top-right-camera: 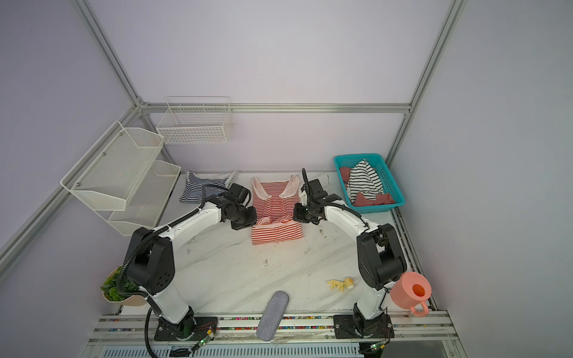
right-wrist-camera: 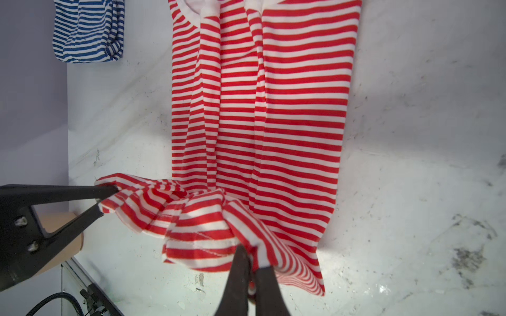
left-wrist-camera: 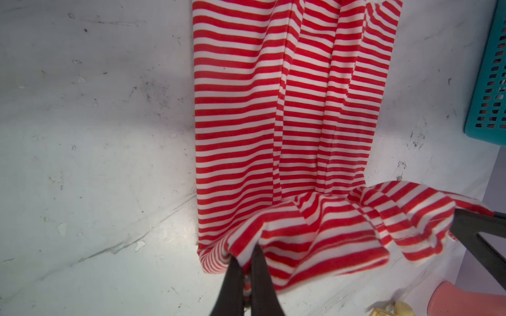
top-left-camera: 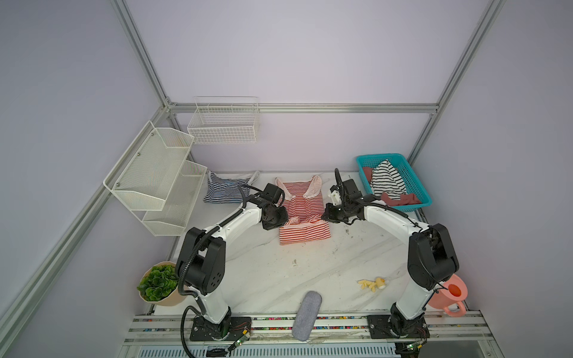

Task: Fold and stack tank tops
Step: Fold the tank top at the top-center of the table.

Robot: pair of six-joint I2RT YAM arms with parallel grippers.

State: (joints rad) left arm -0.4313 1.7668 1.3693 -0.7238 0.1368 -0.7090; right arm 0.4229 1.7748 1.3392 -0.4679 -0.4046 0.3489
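Where the red-and-white tank top (top-left-camera: 302, 204) (top-right-camera: 274, 201) lies: middle of both top views, on the white table (top-left-camera: 279, 272), neck toward the top of the frame. I see its bottom edge lifted and bunched up.
My left gripper (left-wrist-camera: 245, 258) (top-left-camera: 288, 220): fingers pressed tight on one corner of that bottom edge.
My right gripper (right-wrist-camera: 250, 260) (top-left-camera: 324, 217): pinching the other corner of the same edge.
Navy-and-white tank top (top-left-camera: 223, 190) (right-wrist-camera: 87, 30): upper left of the red one, not touching it.
Teal basket (top-left-camera: 417, 183): upper right, with more clothes inside.
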